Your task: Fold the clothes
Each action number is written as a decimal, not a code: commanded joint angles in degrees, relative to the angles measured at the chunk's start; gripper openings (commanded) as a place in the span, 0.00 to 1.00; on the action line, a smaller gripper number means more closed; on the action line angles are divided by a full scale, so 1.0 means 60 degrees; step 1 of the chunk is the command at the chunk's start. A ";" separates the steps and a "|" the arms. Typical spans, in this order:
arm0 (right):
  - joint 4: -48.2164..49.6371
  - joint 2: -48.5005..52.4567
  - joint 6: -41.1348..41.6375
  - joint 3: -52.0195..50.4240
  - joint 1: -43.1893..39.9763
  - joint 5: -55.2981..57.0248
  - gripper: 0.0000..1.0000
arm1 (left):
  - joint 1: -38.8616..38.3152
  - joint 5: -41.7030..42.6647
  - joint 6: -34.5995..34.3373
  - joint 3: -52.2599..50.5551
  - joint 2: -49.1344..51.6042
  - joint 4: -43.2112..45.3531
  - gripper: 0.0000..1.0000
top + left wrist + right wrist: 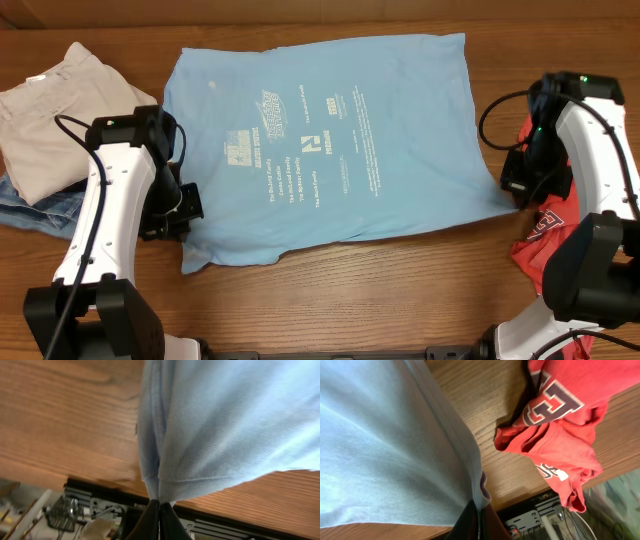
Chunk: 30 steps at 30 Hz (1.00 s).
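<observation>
at its corners, the blue shirt (pixel 320 140) is clamped by left claw (pixel 159 506) and right claw (pixel 479 511). overstretched, it could be dropped.

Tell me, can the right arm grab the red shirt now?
Probably not yet. The right gripper is shut on the blue shirt's edge, so it would have to let go first. The red shirt lies close beside it, uncovered.
</observation>
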 commanded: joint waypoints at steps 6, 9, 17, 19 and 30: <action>0.0586 -0.1184 0.0291 -0.1384 -0.0430 -0.0087 0.04 | 0.0120 -0.0801 -0.1293 -0.0885 -0.0758 0.0142 0.04; 0.0623 -0.1654 0.0291 -0.1581 -0.0619 -0.0178 0.04 | 0.0262 -0.0943 -0.1628 -0.1155 -0.1202 0.0106 0.04; 0.0656 -0.2364 0.0379 -0.1843 -0.0696 -0.0215 0.04 | 0.0801 -0.1592 -0.2503 -0.1322 -0.2845 0.0055 0.04; 0.0732 -0.2361 0.0401 -0.1923 -0.0696 -0.0240 0.04 | 0.1002 -0.1588 -0.2506 -0.1322 -0.3100 0.0127 0.04; 0.2339 -0.2346 0.0273 -0.1923 -0.0670 -0.0390 0.04 | 0.1231 -0.0510 -0.2361 -0.1326 -0.2637 0.2259 0.04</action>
